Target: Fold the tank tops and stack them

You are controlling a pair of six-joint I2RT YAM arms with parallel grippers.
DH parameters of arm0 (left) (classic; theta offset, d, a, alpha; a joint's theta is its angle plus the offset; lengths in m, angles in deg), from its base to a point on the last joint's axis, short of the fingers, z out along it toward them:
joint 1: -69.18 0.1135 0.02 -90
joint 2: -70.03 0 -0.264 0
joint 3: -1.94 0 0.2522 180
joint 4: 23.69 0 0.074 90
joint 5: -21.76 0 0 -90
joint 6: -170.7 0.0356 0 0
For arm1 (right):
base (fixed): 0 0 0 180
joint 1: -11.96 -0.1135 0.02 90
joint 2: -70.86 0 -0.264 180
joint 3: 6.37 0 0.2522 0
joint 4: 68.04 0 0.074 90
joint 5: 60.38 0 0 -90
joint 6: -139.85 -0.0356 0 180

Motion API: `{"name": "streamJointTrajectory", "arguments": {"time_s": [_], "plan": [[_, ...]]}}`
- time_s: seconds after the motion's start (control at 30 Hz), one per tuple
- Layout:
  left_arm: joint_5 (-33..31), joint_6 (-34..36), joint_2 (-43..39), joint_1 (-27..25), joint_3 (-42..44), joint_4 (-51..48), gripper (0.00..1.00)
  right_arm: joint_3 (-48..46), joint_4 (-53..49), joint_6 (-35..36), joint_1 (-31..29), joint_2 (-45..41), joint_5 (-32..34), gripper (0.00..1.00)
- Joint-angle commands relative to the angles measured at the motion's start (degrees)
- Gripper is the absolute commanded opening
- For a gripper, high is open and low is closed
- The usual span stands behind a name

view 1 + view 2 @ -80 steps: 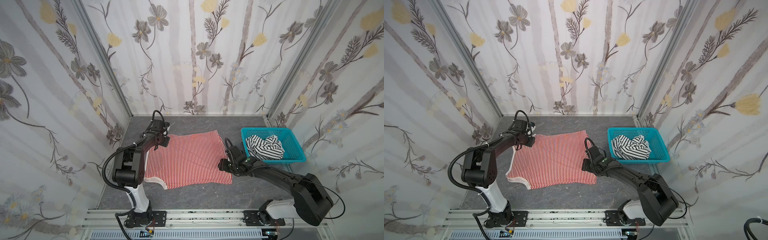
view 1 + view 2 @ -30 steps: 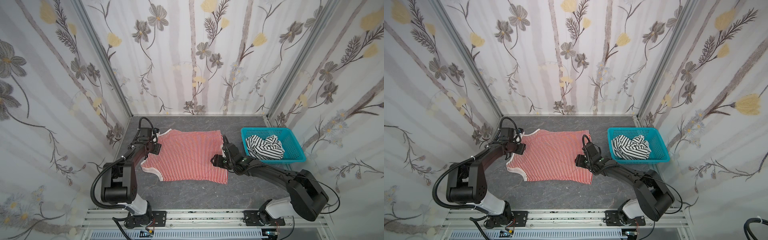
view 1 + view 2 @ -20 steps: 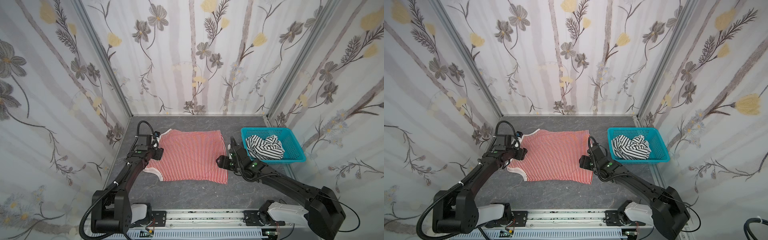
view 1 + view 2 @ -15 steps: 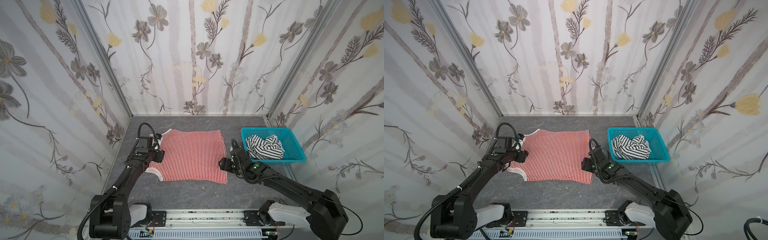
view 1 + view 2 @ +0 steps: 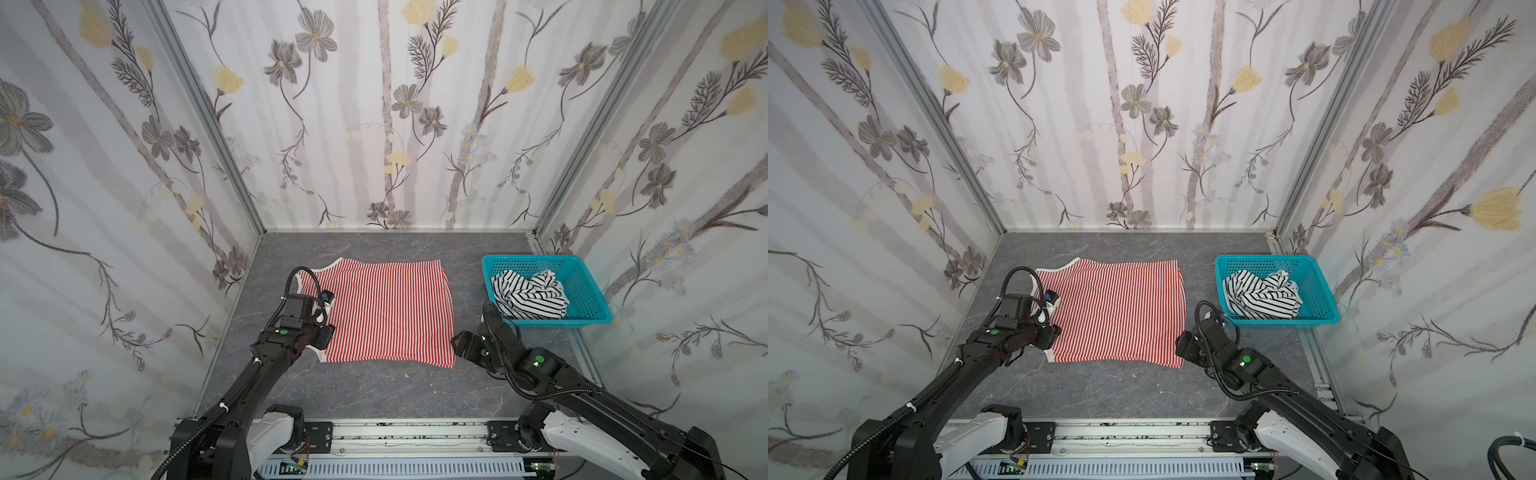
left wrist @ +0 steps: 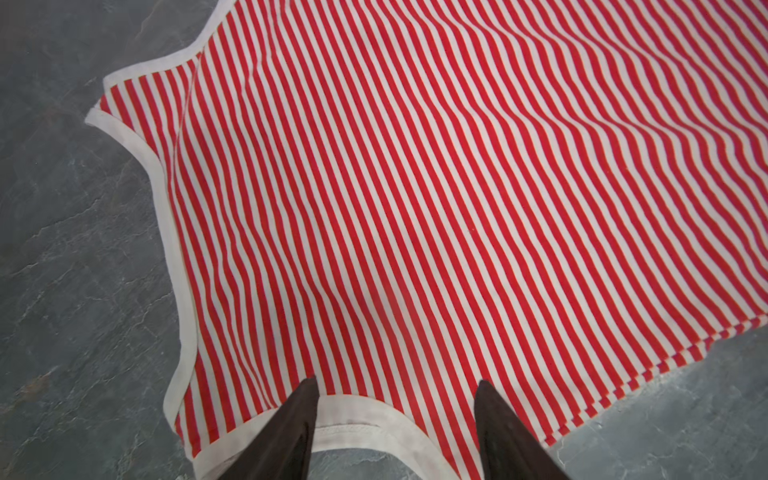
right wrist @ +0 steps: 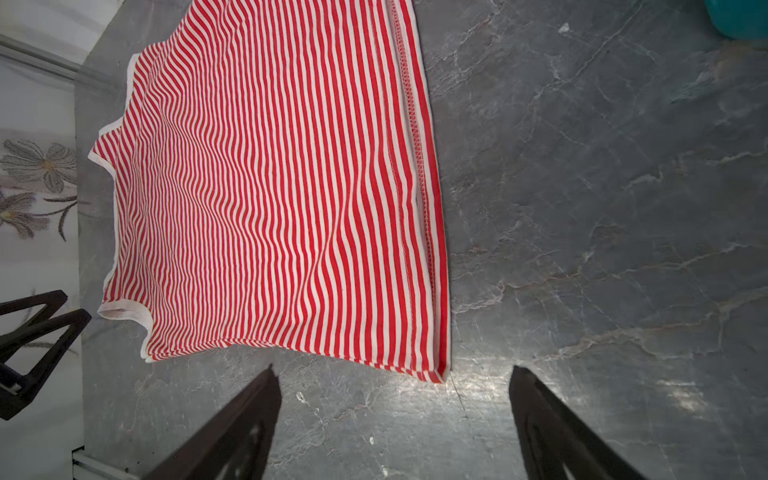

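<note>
On the counter (image 5: pixel 374 395) the red-striped tank top (image 5: pixel 386 311) lies spread flat, so I'd say no fold has been made yet. The black-and-white one (image 5: pixel 528 295) sits crumpled in the turquoise basket (image 5: pixel 557 323). Left hand (image 6: pixel 395 388) gapes over the white strap trim. Right hand (image 7: pixel 393 368) is spread wide just off the hem corner. Both are empty. Next up is probably pinching those near corners and folding over. No readable labels anywhere.

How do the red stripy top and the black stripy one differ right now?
The red-and-white top lies spread flat on the table; the black-and-white top sits crumpled in the turquoise basket. The red-and-white top's stripes are thin and close; the black-and-white top's look bolder. Both are striped, and neither is folded yet.
</note>
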Motion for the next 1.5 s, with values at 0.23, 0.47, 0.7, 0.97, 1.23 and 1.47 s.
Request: {"name": "streamJointTrajectory", "arguments": {"time_s": [0.23, 0.47, 0.7, 0.97, 1.23, 1.47], "plan": [[-0.9, 7.1, 0.0, -3.7, 2.5, -6.1, 0.43, -4.0, 5.2, -6.0, -2.1, 3.5, -3.9, 0.74], [-1.4, 8.0, 1.6, -3.9, 2.3, -6.2, 0.4, -4.2, 11.9, -6.8, -3.2, 10.2, -6.5, 0.49], [-2.0, 8.0, 0.1, -4.0, 3.3, -6.3, 0.41, -5.5, 17.0, -8.6, -3.2, 14.9, -8.1, 0.45], [-1.6, 8.1, 0.2, -3.9, 3.4, -6.2, 0.42, -4.4, 14.8, -9.0, -3.3, 16.7, -7.2, 0.34], [-1.0, 8.1, 0.3, -3.9, 3.5, -6.1, 0.42, -4.7, 12.2, -9.7, -3.3, 14.0, -6.3, 0.34], [-1.0, 8.3, 0.0, -4.0, 3.7, -6.1, 0.42, -5.5, 13.6, -9.7, -3.3, 15.8, -6.3, 0.34]]}}
